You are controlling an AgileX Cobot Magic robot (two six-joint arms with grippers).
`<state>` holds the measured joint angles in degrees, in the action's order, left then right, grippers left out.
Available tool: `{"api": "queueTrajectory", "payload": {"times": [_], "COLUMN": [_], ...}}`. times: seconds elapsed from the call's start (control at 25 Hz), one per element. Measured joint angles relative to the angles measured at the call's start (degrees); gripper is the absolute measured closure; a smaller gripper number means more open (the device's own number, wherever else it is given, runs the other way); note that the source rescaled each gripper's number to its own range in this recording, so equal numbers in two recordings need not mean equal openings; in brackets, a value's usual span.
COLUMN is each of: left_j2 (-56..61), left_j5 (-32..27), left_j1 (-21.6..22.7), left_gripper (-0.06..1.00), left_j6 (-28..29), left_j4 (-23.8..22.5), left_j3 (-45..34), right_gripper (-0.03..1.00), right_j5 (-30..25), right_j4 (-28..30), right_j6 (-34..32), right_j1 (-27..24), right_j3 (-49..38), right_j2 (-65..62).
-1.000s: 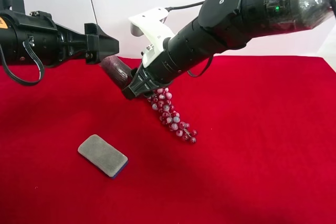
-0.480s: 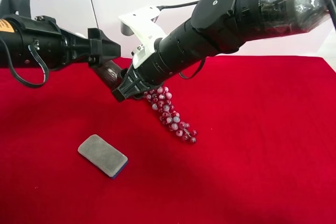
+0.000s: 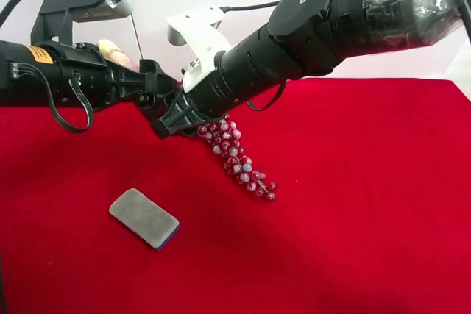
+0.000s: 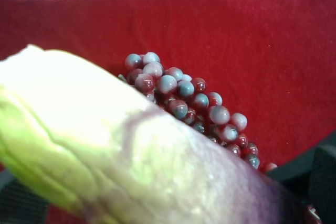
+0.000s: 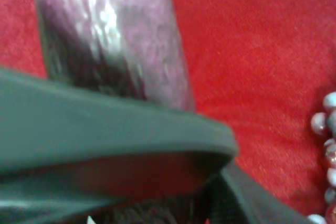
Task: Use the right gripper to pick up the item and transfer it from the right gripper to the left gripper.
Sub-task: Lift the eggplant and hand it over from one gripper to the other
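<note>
**Eggplant Between Two Arms**

The right end effector (image 3: 168,119) is clenched on the item (image 5: 110,35), up off the red worktop (image 3: 353,218), at 10 o'clock from the grapes (image 3: 239,159). The left end effector (image 3: 156,87) is spread wide at its pale end. It looks light, hard and shiny, maybe slippery. Grab the fat purple middle. Its long side seems to run from 4 to 10 o'clock, pale tip leading.

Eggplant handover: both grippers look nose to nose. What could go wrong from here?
1. The right gripper is shut on the item and the left gripper is open; releasing before the left closes would likely drop it by the grape bunch.
2. The grippers almost touch; pushing further risks a collision.
</note>
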<state>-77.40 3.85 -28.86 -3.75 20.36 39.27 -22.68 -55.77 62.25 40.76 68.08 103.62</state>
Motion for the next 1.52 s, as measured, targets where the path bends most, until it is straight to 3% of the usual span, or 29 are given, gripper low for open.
{"api": "queueTrajectory", "payload": {"times": [0.2,0.28,0.4,0.52,0.56,1.52], "left_j2": [0.0,0.0,0.0,0.0,0.0,0.0], "left_j5": [1.9,2.0,3.3,4.1,4.2,4.3], "left_j1": [0.0,0.0,0.0,-0.2,-0.4,-0.5], "left_gripper": [-0.05,0.01,0.27,0.62,0.68,0.68], "left_j6": [0.0,0.0,0.1,0.9,1.2,1.5], "left_j4": [0.0,0.0,0.0,0.4,0.5,0.6], "left_j3": [0.0,0.0,0.0,0.0,0.1,0.3], "right_gripper": [0.95,0.95,0.95,0.95,0.95,0.95], "right_j5": [-0.3,-0.3,-0.3,-0.1,0.1,0.6], "right_j4": [-1.2,-1.2,-1.2,-1.4,-1.5,-1.9], "right_j6": [0.5,0.5,0.5,0.5,0.5,0.5], "right_j1": [0.0,0.0,0.0,0.0,0.2,0.3], "right_j3": [0.0,0.0,0.0,0.0,0.0,0.0], "right_j2": [0.0,0.0,0.0,0.0,0.0,0.0]}}
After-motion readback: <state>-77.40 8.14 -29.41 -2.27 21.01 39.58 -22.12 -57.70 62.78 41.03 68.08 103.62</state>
